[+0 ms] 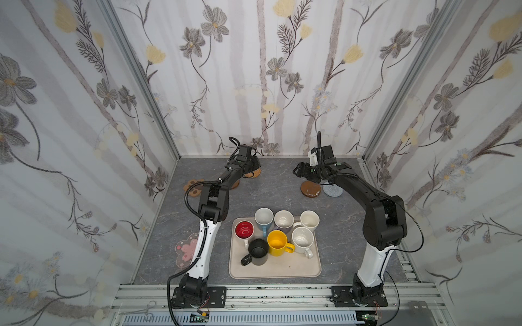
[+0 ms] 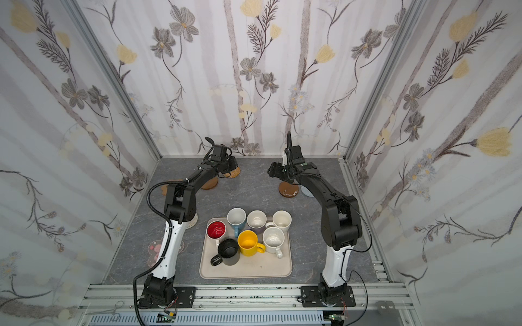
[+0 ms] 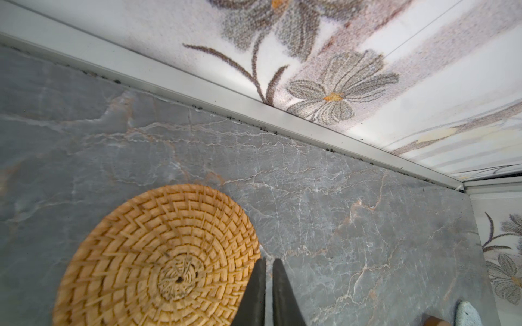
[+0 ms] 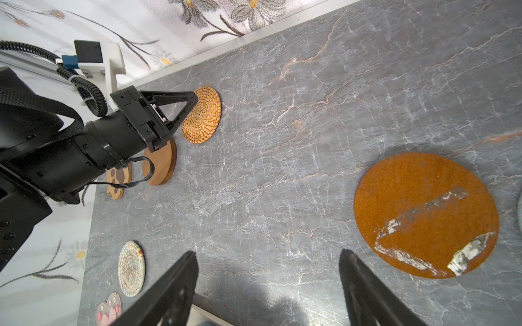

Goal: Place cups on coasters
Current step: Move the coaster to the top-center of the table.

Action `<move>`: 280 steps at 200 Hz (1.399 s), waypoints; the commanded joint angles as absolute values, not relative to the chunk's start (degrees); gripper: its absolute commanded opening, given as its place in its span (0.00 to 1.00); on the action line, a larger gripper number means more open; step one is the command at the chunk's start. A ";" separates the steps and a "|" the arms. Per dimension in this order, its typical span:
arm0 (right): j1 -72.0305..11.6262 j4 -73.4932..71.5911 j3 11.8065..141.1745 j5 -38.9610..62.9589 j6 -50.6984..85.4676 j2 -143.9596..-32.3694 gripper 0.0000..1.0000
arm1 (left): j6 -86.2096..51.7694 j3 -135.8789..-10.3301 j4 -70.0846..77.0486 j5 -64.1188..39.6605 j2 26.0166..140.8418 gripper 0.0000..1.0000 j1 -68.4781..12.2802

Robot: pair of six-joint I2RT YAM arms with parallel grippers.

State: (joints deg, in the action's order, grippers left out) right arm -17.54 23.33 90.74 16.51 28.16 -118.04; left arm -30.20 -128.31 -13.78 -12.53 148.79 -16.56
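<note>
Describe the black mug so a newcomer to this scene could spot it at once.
Find the beige tray at the front of the grey table. On it, the black mug stands nearest the front edge, beside the yellow mug. It alone of the seven there is dark inside and out.

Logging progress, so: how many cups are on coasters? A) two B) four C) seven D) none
D: all seven cups stand on the tray, and the coasters that show lie bare.

Floral walls (image 1: 254, 70), grey marble tabletop (image 1: 268, 194)
</note>
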 commanded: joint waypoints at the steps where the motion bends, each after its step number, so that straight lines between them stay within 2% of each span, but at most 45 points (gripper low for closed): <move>1: -18.05 23.03 91.17 15.96 27.41 -118.56 0.80 | -29.80 -129.45 -13.18 -10.51 149.91 0.08 -15.76; 26: -18.70 22.49 90.80 15.73 27.58 -118.68 0.83 | -29.95 -129.68 -13.35 -9.53 150.98 0.05 -15.22; 66: -19.41 22.24 90.35 15.56 27.55 -118.74 0.99 | -30.07 -129.07 -14.32 -8.17 152.11 0.02 -15.00; 182: -19.42 21.01 86.88 14.35 27.85 -115.67 1.00 | -26.81 -120.95 -16.69 -4.63 149.14 0.00 -16.50; 280: -18.54 17.28 82.04 15.95 28.88 -113.14 1.00 | -25.34 -113.02 -17.40 -4.78 144.93 0.00 -23.69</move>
State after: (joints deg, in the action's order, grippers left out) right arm -18.92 20.64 82.89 14.87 28.45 -113.91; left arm -25.43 -114.63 -9.26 -3.09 144.53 -22.15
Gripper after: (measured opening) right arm 0.996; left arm 0.050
